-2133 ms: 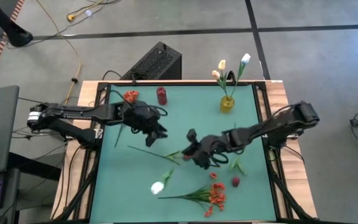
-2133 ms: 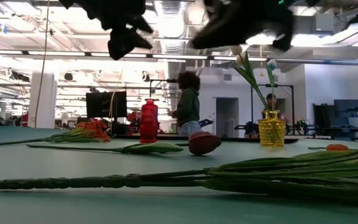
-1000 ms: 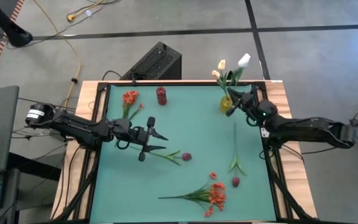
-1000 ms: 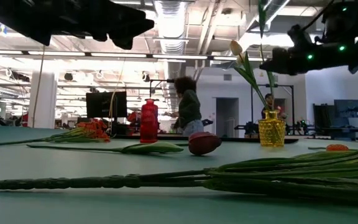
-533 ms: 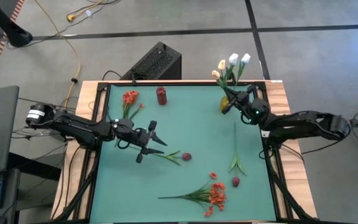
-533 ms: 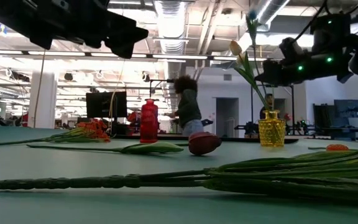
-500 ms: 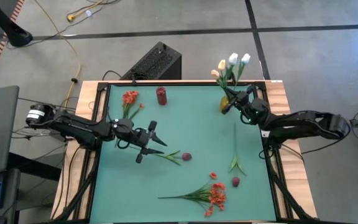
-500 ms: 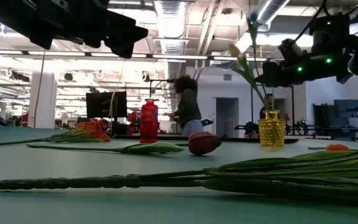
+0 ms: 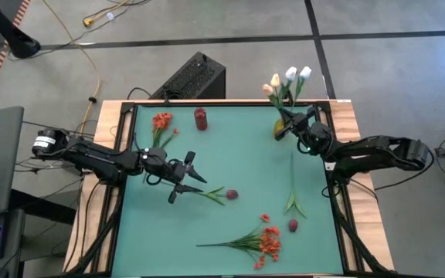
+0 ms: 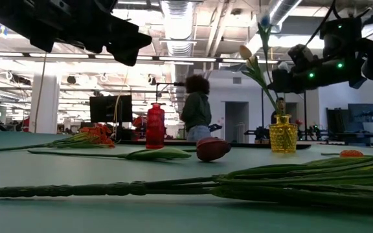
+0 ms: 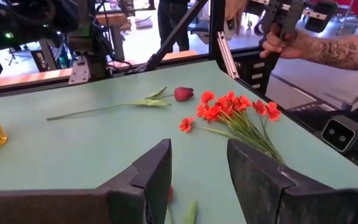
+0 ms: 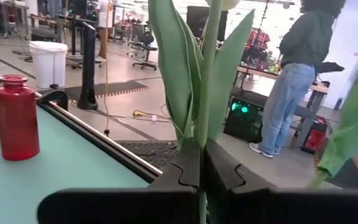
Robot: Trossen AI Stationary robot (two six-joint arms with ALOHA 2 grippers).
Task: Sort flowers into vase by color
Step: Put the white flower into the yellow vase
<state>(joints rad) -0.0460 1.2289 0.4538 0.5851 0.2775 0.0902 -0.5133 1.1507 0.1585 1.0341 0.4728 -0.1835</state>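
Observation:
My right gripper (image 9: 287,129) (image 12: 202,163) is shut on a white flower's green stem, right over the yellow vase (image 9: 282,129) (image 10: 282,137) at the table's far right. Several white flowers (image 9: 290,74) rise from that vase. The red vase (image 9: 201,118) stands at the far middle, with a red-orange flower (image 9: 161,121) lying beside it. A dark red bud with its stem (image 9: 231,194) lies mid-table. My left gripper (image 9: 182,177) (image 11: 199,168) hovers open just left of that bud, touching nothing. A red-orange bunch (image 9: 265,241) lies near the front. My right gripper pinches the white flower's stem (image 12: 201,146) between its two fingers, just below the leaves. The fingers come level, across the stem. The flower stands upright, its head above the gripper and its lower end down at the yellow vase's mouth, hidden by the fingers.
A long green stem (image 9: 292,185) and a small red bud (image 9: 292,225) lie on the right half of the table. A person stands in the room beyond the far edge (image 10: 196,107). A person's hand (image 11: 291,37) shows off the table's corner.
My right gripper has moved across to the yellow vase with the white flower, whose head now stands among the others. My left gripper has turned a good way and shifted a little, still open.

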